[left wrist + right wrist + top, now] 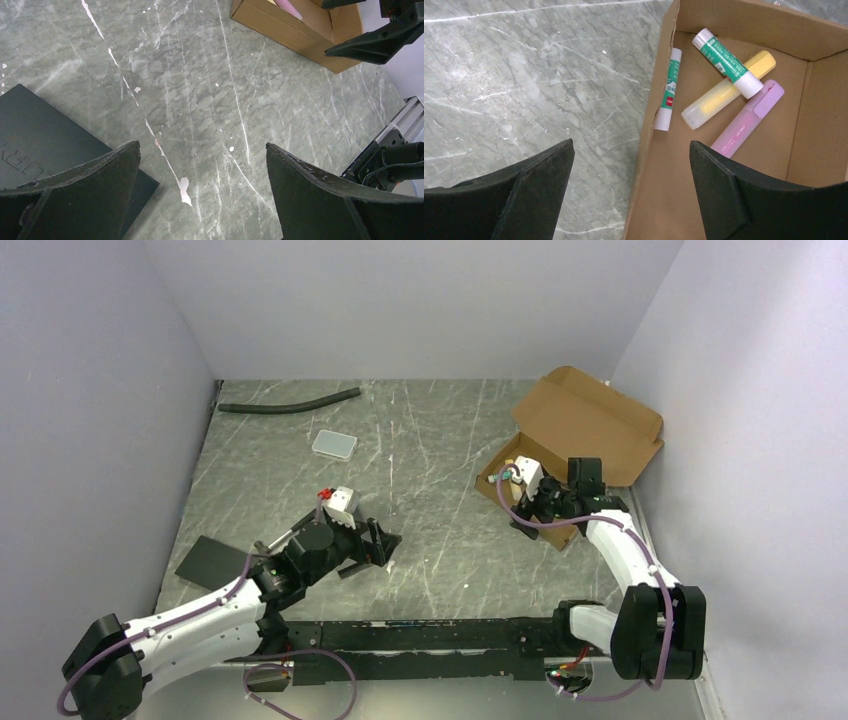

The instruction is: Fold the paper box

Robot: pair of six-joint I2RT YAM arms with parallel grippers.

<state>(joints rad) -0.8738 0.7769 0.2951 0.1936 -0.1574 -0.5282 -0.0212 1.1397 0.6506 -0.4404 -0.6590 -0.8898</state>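
The paper box point(590, 425) is brown cardboard. It stands at the right of the table with its lid open and leaning back. In the right wrist view its tray point(744, 20) holds two glue sticks point(726, 62), a yellow highlighter point(724, 92) and a pink one point(749, 117). My right gripper point(631, 147) is open and empty. It hangs above the box's near wall, one finger over the table and one over the tray, and it shows in the top view point(545, 505). My left gripper point(380, 545) is open and empty over bare table point(202, 150), well left of the box point(295, 27).
A black flat slab point(213, 562) lies at the near left, under my left finger point(45, 135). A clear plastic tray point(334, 444) and a black hose point(290, 402) lie at the back left. The walls stand close behind and right of the box. The base rail point(400, 130) runs along the near edge.
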